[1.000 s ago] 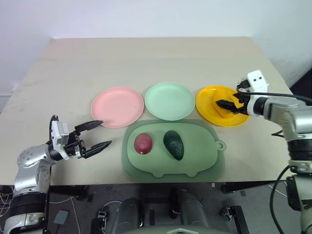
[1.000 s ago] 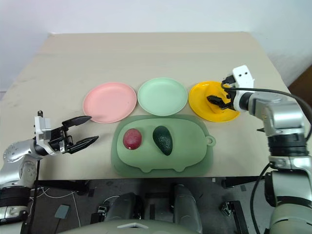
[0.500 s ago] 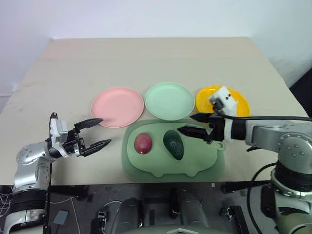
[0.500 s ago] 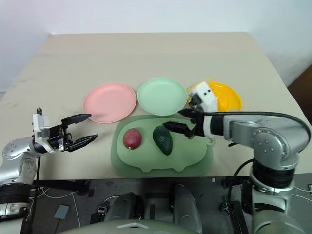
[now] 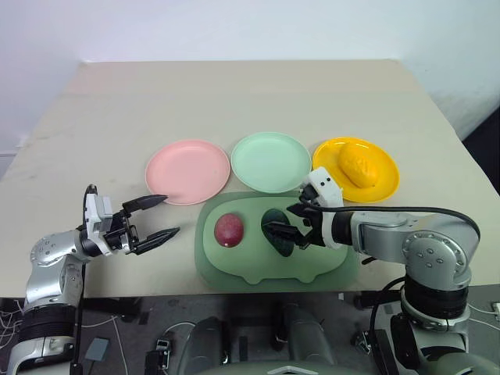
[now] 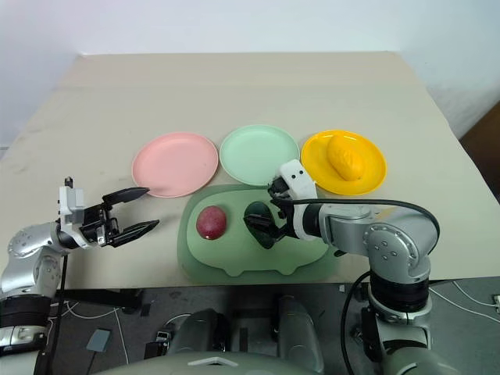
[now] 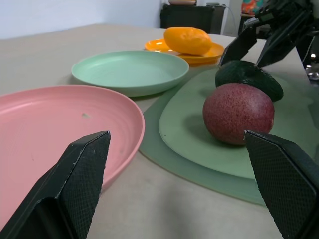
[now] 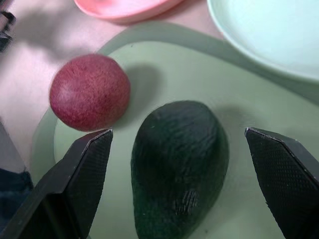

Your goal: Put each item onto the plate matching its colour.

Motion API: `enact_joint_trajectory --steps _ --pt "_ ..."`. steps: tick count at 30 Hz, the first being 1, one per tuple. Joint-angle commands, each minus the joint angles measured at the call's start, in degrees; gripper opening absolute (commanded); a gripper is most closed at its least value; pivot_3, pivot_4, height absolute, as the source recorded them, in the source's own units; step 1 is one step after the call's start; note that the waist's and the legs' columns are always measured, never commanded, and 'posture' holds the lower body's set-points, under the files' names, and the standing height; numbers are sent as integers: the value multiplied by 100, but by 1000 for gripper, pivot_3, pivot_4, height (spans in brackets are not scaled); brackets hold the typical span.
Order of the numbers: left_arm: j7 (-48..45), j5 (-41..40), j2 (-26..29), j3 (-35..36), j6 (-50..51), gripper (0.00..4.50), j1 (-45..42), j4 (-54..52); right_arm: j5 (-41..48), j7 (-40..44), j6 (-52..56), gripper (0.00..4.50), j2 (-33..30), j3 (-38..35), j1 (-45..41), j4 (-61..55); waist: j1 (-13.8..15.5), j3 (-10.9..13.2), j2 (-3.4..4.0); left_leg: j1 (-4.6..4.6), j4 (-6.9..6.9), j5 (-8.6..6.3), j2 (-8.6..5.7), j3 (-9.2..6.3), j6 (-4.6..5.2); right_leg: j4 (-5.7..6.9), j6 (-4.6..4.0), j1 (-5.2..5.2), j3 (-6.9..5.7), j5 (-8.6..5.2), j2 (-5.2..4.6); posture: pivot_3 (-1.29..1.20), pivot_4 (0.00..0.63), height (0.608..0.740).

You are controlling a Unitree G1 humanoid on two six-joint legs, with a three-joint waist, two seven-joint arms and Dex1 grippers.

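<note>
A yellow oval fruit [image 5: 359, 166] lies on the yellow-orange plate [image 5: 332, 160]. The pink plate [image 5: 187, 170] and the mint green plate [image 5: 272, 161] hold nothing. On the big green mat [image 5: 312, 264] sit a round dark red fruit [image 5: 230, 230] and a dark green avocado [image 5: 277, 231]. My right gripper [image 5: 288, 220] is open just above the avocado [image 8: 177, 159], one finger on either side, not closed on it. My left gripper [image 5: 160, 218] stands open and holds nothing. It hangs left of the mat and points toward the red fruit [image 7: 238, 113].
The three plates stand in a row behind the mat, close to its far edge. The tan table [image 5: 234, 101] stretches wide behind them. The mat's near edge lies close to the table's front edge.
My right gripper has swung from over the yellow-orange plate, where the yellow fruit now lies in view, left and nearer to hover over the avocado. The left arm has kept still.
</note>
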Motion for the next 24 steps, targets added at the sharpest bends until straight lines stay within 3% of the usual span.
enact_joint_trajectory --steps 1,8,12,13,19,24 --pt "55 -48 -1 49 -42 4500 45 -261 -199 4 0 4466 49 270 6 9 1 0 0 0 0 0 0 0 0 0 0 0 0 0 0 0 150 733" --pt "178 -65 2 50 44 4500 96 -440 -561 143 -244 4466 -1 634 6 131 -4 0 0 0 0 0 0 0 0 -1 0 0 0 0 0 0 150 733" --pt "237 -67 -1 50 82 4500 113 -510 -723 255 -372 3221 -39 651 -112 227 -1 0 0 0 0 0 0 0 0 -1 0 0 0 0 0 0 150 733" --pt "262 -66 -6 43 96 4500 114 -538 -718 337 -401 3137 -63 605 -228 269 -2 0 0 0 0 0 0 0 0 -1 0 0 -1 0 0 0 150 733" --pt "316 -61 -14 13 102 4500 61 -541 -806 739 -1193 3137 104 -93 -1473 1543 -17 1 2 0 0 0 0 1 0 0 0 -2 0 0 2 0 150 733" --pt "293 -49 -18 -18 72 4500 -32 -447 -1828 956 -2607 3137 -22 456 -2314 3377 -16 1 2 -3 -5 0 -1 9 1 -2 -1 -2 -4 0 5 0 150 733"
